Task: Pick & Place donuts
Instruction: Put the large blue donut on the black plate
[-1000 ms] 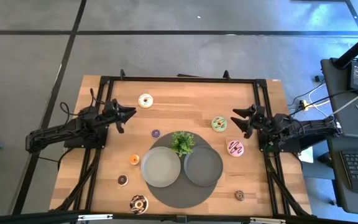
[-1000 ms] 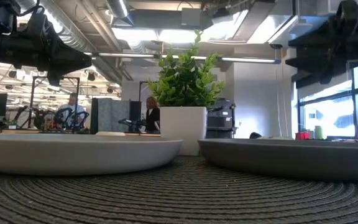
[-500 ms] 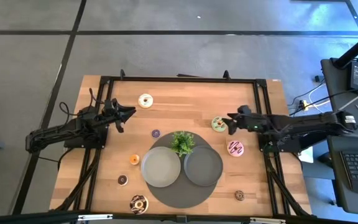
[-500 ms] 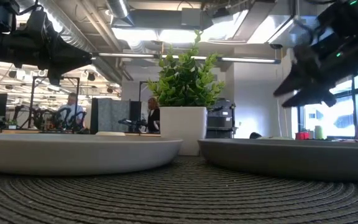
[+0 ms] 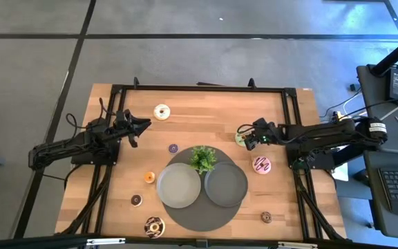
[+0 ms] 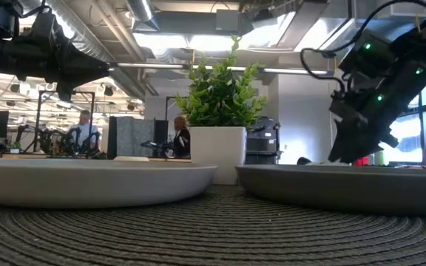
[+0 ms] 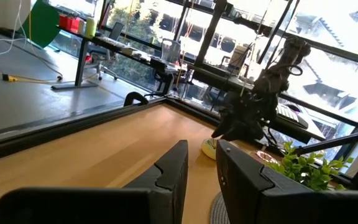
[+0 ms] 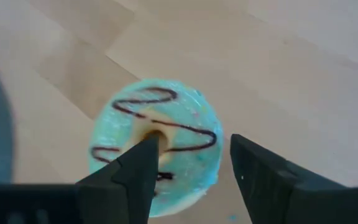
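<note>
A green-iced donut [image 8: 185,118] with dark squiggles lies flat on the wooden table, right of the plant. My right gripper [image 8: 194,146] is open and points steeply down at it [image 5: 246,137]. One finger stands over the donut's hole, the other just outside its rim. My left gripper [image 5: 144,126] hangs level over the table's left part, open by a narrow gap [image 7: 202,155], with nothing in it. Other donuts lie flat on the table: white [image 5: 162,111], pink [image 5: 261,164], chocolate [image 5: 153,226]. My right gripper comes at the green donut from above, slanting in from the table's right. One finger [image 8: 143,163] is over the hole and the other [image 8: 253,168] is beyond the rim. Whether either finger touches the donut I cannot tell. The donut lies flat on the table.
Two grey plates [image 5: 178,185] [image 5: 225,185] sit on a round dark mat [image 5: 197,220] at the table's near middle, with a small potted plant [image 5: 202,158] behind them. Mini donuts lie around: purple [image 5: 173,148], orange [image 5: 149,177], brown [image 5: 136,200], tan [image 5: 266,217].
My right gripper has reached from the table's right edge toward the middle, sunk down and tipped from level to steeply downward, ending over the green donut. The donut has not moved.
</note>
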Robot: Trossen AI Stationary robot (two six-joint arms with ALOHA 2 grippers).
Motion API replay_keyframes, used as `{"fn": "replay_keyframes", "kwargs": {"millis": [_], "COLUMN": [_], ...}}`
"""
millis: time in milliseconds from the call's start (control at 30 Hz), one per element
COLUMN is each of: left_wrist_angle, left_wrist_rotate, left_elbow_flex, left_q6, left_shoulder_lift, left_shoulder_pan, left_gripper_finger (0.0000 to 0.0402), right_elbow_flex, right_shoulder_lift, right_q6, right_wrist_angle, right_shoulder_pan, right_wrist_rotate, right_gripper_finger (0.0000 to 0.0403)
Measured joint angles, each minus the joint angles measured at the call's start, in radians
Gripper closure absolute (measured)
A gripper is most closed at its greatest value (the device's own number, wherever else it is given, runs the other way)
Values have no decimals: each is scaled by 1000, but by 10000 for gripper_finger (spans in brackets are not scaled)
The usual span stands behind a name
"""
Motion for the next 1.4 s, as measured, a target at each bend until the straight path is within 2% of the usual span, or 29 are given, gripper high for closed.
{"fn": "replay_keyframes", "kwargs": {"millis": [200, 433, 600, 733, 867, 1133, 1400], "left_wrist_angle": [0, 0, 0, 0, -1, -4, -4], "left_wrist_rotate": [0, -1, -2, -11, -60, -127, -128], "left_elbow_flex": [0, 0, 0, 0, 0, 0, 0], "left_q6": [0, 45, 61, 61, 61, 61, 61], "left_shoulder_lift": [0, 0, 0, 0, 0, 0, 0], "left_shoulder_pan": [0, 0, 0, 0, 0, 0, 0], "left_gripper_finger": [322, 322, 322, 322, 322, 322, 322], "right_elbow_flex": [1, 4, 108, 242, 328, 331, 330], "right_shoulder_lift": [43, 44, 45, 45, 45, 151, 328], "right_q6": [-2, -54, -147, -261, -239, -90, -54], "right_wrist_angle": [9, 17, -91, -163, -168, -76, 31], "right_shoulder_pan": [-7, -7, 3, 76, 197, 423, 476], "right_wrist_rotate": [-2, -1, -21, -114, -172, -139, -104], "right_gripper_finger": [245, 330, 385, 389, 382, 384, 381]}}
